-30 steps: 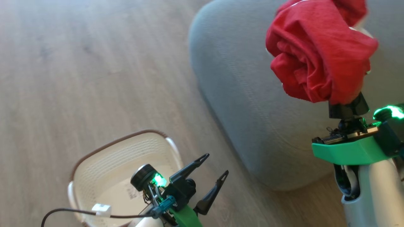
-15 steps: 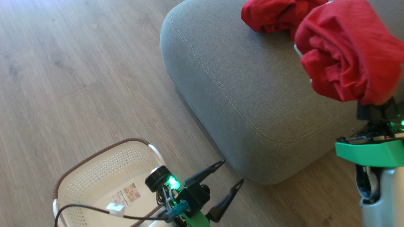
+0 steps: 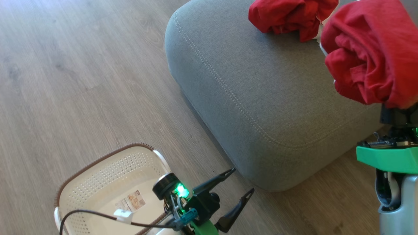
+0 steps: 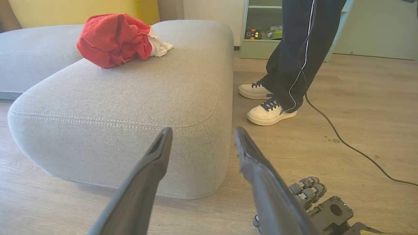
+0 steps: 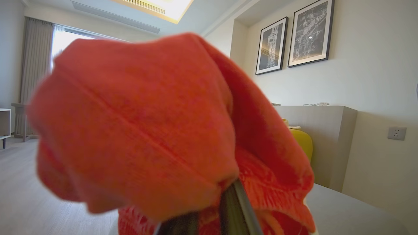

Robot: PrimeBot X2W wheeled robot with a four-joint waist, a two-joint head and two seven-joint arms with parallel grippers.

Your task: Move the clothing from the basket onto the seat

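Held red garment (image 3: 369, 52): we see it carried a little further right over the grey sofa (image 3: 261, 98).
Head camera: ours has turned.

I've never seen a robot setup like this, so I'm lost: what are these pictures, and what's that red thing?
It's a wheeled robot with two arms. One picture looks down from its head; the others look along each wrist. Its right hand is shut on a bunched red fabric garment by the grey fabric sofa, where another red garment already lies. Its left hand is open and empty near the cream perforated plastic basket, which looks empty. A person's legs stand nearby.
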